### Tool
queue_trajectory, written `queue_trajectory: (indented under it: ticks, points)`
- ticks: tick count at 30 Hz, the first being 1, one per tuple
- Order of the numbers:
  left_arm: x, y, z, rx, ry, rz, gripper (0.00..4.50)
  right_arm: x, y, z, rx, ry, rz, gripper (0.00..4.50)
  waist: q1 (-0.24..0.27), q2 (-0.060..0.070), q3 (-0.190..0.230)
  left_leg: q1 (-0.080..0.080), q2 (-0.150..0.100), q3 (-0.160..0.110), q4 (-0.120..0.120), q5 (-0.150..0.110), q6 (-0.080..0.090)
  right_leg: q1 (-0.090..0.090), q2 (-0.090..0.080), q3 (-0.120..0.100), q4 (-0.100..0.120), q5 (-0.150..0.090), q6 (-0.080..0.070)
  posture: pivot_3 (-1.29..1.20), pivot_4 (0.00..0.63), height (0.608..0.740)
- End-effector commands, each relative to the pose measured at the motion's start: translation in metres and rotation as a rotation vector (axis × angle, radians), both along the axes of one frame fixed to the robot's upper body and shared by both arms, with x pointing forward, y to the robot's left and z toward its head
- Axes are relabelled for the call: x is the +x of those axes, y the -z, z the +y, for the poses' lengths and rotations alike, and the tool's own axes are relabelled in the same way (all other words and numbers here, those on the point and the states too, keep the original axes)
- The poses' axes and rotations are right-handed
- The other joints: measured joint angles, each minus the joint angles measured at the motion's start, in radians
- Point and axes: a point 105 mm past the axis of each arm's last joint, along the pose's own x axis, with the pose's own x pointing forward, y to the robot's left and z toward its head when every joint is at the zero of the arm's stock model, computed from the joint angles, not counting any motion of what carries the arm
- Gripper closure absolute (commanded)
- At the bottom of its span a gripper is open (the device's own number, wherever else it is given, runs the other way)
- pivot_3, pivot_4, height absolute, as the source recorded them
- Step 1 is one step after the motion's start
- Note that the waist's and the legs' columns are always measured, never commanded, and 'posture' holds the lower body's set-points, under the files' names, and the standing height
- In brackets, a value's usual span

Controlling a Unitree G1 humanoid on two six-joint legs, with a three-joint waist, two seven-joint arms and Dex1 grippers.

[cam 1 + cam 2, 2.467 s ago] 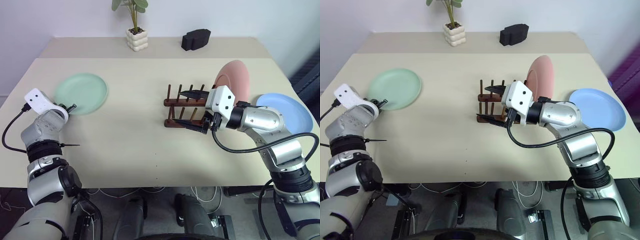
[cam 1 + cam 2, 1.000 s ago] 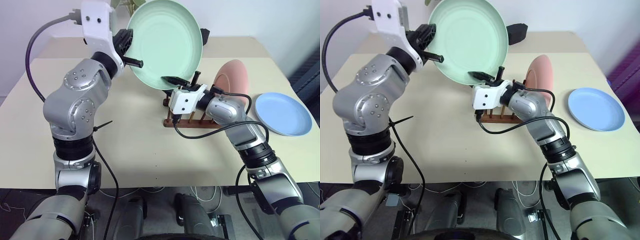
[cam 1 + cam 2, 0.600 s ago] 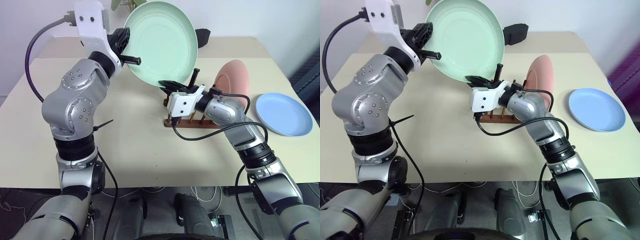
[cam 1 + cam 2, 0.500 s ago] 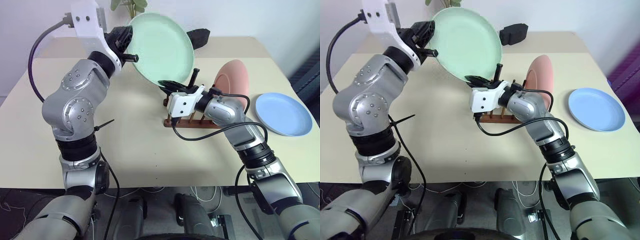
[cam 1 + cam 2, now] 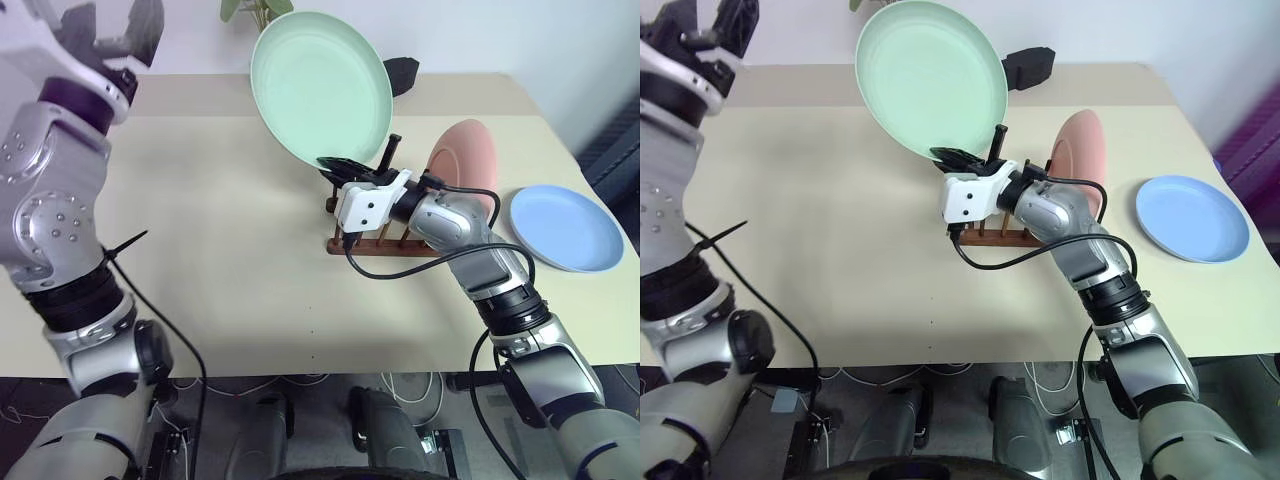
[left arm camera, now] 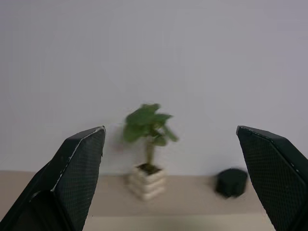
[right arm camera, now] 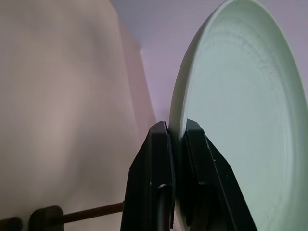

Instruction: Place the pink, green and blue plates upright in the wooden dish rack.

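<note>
Since a second ago my left tool (image 5: 112,28) has let go of the green plate (image 5: 320,88) and swung off to the far left, its fingers now spread wide with nothing between them. My right tool (image 7: 175,159) is pressed tight on the lower rim of that plate, one finger on each face, and holds it up alone above the left end of the wooden dish rack (image 5: 385,228).

Pale mint and matte, the green plate is a plain round dish with a shallow raised rim; it stands nearly on edge, tilted, its hollow face turned toward me. The pink plate (image 5: 468,165) stands upright at the right end of the rack, salmon in colour, between the dark reddish pegs. The blue plate (image 5: 567,226) lies flat on the table (image 5: 230,260), near the right edge, well apart from the rack.

The table is a pale beige, smooth and bare around the rack. At its far side a small potted plant (image 6: 147,163) in a cream ribbed pot stands near a black block (image 6: 231,182), both against a plain white wall (image 6: 192,57).
</note>
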Motion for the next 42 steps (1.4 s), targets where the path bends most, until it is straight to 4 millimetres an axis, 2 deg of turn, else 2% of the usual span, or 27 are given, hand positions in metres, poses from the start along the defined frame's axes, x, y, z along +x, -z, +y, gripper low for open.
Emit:
queue_trajectory:
  ticks: [1, 3, 5, 8, 10, 15, 20, 24, 34, 42]
  points:
    - [-0.008, 0.008, 0.001, 0.099, 0.035, -0.023, 0.03, -0.010, -0.046, -0.009, 0.159, -0.043, -0.060, 4.50, 0.004, 0.000, 0.000, 0.000, 0.000, 0.000, 0.000, 0.000, 0.000, 0.000, 0.000, 0.000, 0.000, 0.000, 0.000, 0.00, 0.150, 0.736]
    - [-0.015, 0.033, -0.001, 0.187, 0.086, 0.026, 0.03, -0.018, -0.066, -0.020, 0.314, -0.102, -0.004, 4.50, 0.005, 0.000, 0.000, -0.001, 0.000, 0.000, 0.000, 0.000, 0.000, 0.000, 0.000, 0.000, -0.001, 0.000, 0.000, 0.00, 0.150, 0.736]
    - [-0.021, 0.067, -0.007, 0.262, 0.152, 0.110, 0.03, -0.030, -0.082, -0.031, 0.438, -0.190, 0.077, 4.50, 0.003, 0.000, 0.000, -0.001, 0.001, 0.000, 0.000, 0.000, 0.000, 0.000, -0.001, 0.000, -0.001, 0.000, 0.000, 0.00, 0.150, 0.736]
    - [-0.030, 0.100, -0.021, 0.308, 0.251, 0.184, 0.03, -0.042, -0.093, -0.042, 0.564, -0.267, 0.182, 4.50, 0.005, 0.000, 0.000, 0.000, 0.002, 0.000, -0.001, 0.000, 0.001, 0.000, -0.001, 0.000, -0.001, 0.000, 0.000, 0.00, 0.150, 0.736]
    - [-0.038, 0.124, -0.038, 0.327, 0.346, 0.242, 0.03, -0.049, -0.098, -0.053, 0.691, -0.313, 0.282, 4.50, 0.007, 0.001, 0.000, 0.000, 0.004, -0.001, -0.001, 0.000, 0.001, 0.000, -0.001, 0.000, 0.000, -0.001, -0.001, 0.00, 0.150, 0.736]
    - [-0.056, 0.155, -0.081, 0.346, 0.568, 0.296, 0.03, -0.068, -0.094, -0.067, 0.844, -0.405, 0.513, 4.50, 0.007, 0.001, 0.000, 0.000, 0.004, 0.000, -0.001, 0.000, 0.001, 0.001, -0.001, 0.000, -0.001, -0.002, -0.005, 0.00, 0.150, 0.736]
    - [-0.059, 0.161, -0.105, 0.345, 0.680, 0.299, 0.03, -0.081, -0.085, -0.072, 0.913, -0.444, 0.678, 4.50, 0.004, 0.002, 0.000, 0.000, 0.004, 0.001, -0.001, -0.001, 0.001, 0.000, -0.001, 0.000, -0.001, -0.002, -0.005, 0.00, 0.150, 0.736]
    - [-0.063, 0.167, -0.119, 0.361, 0.762, 0.309, 0.03, -0.083, -0.079, -0.083, 0.988, -0.418, 0.750, 4.50, 0.004, 0.002, 0.000, 0.000, 0.004, 0.001, 0.000, -0.001, 0.002, 0.000, 0.000, 0.000, -0.001, -0.002, -0.005, 0.00, 0.150, 0.736]
    - [-0.065, 0.175, -0.128, 0.383, 0.815, 0.307, 0.03, -0.077, -0.058, -0.098, 1.093, -0.339, 0.898, 4.50, 0.005, 0.002, 0.000, 0.000, 0.004, 0.001, 0.000, -0.001, 0.002, 0.000, 0.000, 0.000, -0.001, -0.002, -0.005, 0.00, 0.150, 0.736]
    - [-0.067, 0.178, -0.127, 0.378, 0.804, 0.313, 0.03, -0.071, -0.042, -0.095, 1.098, -0.297, 0.971, 4.50, 0.006, 0.002, 0.000, 0.000, 0.004, 0.001, 0.000, -0.001, 0.002, 0.000, 0.000, 0.000, -0.001, -0.002, -0.005, 0.00, 0.150, 0.736]
